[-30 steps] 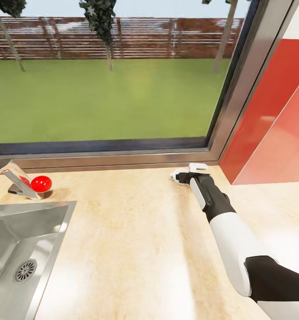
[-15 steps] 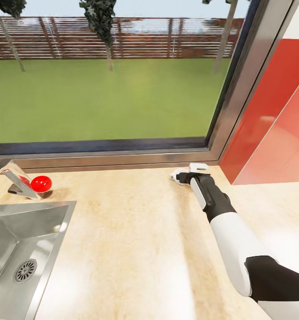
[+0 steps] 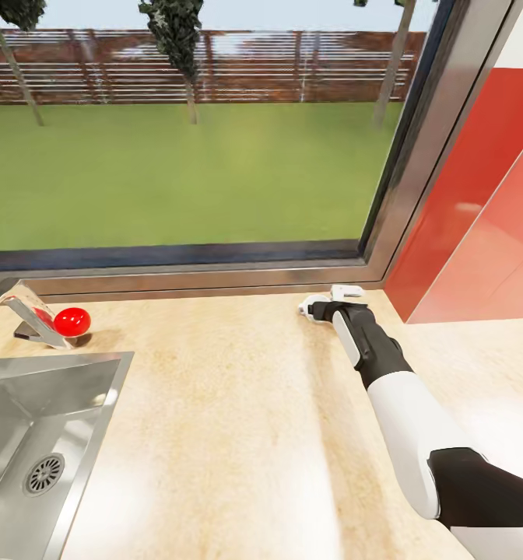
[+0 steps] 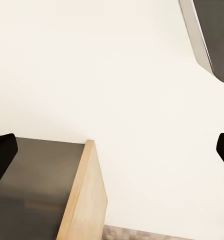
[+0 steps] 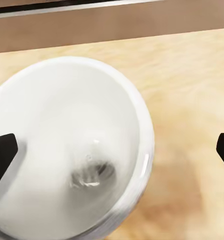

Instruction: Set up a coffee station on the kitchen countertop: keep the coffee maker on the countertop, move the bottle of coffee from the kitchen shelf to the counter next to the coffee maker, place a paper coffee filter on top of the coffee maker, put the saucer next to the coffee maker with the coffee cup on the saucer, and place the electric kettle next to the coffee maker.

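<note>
Hardly any motion is noted since the earlier frames: the right gripper (image 3: pixel 329 300), jaws wide apart, is poised over the saucer (image 5: pixel 67 140) at 1 o'clock on the countertop (image 3: pixel 215 404), where a shallow pinch on the low rim may slip.

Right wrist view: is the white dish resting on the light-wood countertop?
Yes, the white dish sits directly on the light-wood countertop, near the window frame.
</note>
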### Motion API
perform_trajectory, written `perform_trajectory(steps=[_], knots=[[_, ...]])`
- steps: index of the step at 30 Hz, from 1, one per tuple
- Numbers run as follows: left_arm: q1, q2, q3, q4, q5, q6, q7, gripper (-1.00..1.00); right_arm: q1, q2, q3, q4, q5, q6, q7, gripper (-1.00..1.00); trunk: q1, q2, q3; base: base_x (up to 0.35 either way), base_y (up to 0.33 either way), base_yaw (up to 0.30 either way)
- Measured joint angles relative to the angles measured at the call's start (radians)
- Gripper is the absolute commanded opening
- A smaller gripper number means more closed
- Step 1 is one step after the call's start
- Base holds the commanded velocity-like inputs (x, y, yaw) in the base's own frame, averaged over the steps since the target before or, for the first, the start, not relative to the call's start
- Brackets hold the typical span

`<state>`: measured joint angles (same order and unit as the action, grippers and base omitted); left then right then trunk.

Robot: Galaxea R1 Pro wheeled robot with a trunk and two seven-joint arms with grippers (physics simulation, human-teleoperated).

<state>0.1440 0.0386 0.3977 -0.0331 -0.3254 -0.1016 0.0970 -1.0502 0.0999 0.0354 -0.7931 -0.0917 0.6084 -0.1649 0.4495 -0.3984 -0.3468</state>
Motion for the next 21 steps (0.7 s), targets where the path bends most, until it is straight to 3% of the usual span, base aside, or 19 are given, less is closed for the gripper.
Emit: perform_trajectory(steps=[15, 16, 21], knots=[[0.0, 0.0, 0.0, 0.0, 0.0, 0.0, 0.0, 1.0, 0.0, -0.006, 0.0, 0.038, 0.0, -0.002, 0.003, 1.0, 0.0, 0.0, 0.0, 0.0, 0.0, 0.0], [0.0, 0.0, 0.0, 0.0, 0.0, 0.0, 0.0, 1.0, 0.0, -0.006, 0.0, 0.04, 0.0, -0.002, 0.002, -1.0, 0.0, 0.0, 0.0, 0.0, 0.0, 0.0], [0.0, 0.0, 0.0, 0.0, 0.0, 0.0, 0.0, 1.0, 0.0, -0.006, 0.0, 0.041, -0.001, -0.002, 0.005, -1.0, 0.0, 0.0, 0.0, 0.0, 0.0, 0.0]])
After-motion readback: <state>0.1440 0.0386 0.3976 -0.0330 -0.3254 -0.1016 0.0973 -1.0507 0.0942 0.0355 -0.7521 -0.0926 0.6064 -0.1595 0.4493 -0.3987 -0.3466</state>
